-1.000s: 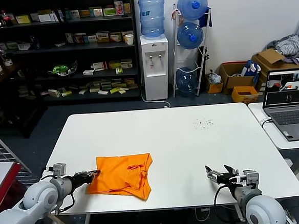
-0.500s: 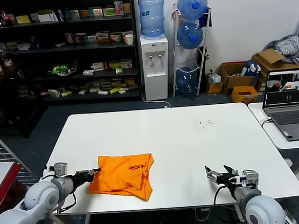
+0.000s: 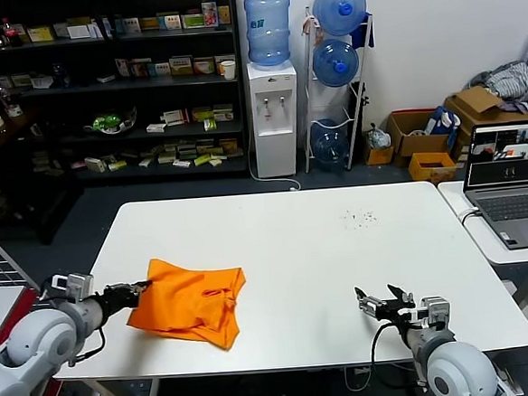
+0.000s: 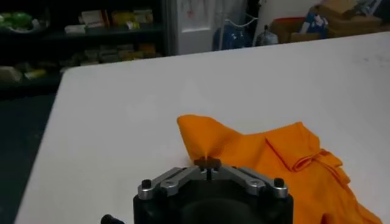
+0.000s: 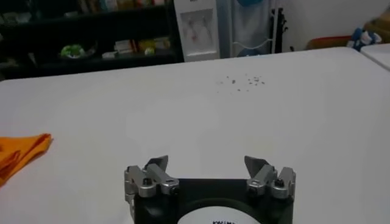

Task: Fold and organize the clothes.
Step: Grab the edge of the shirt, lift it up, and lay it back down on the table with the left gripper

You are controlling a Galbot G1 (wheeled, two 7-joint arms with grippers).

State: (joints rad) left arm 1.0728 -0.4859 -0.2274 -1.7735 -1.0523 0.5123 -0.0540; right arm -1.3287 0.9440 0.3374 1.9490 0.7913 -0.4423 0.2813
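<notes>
With the left gripper pinched on the orange T-shirt at the table's seven o'clock, dragging slowly should prevent bunching, while the right gripper waits spread at five.

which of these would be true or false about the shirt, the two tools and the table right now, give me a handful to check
1. The left tool is shut on an edge of the orange T-shirt. True.
2. The right tool holds the T-shirt's other edge. False: it is open and empty, over bare white table, apart from the shirt.
3. The T-shirt lies spread flat with both sleeves out. False: it is folded and bunched.
4. The shirt sits on the robot's left half of the table. True.
5. A laptop stands on the same table as the shirt. False: it is on a separate table to the right.
</notes>
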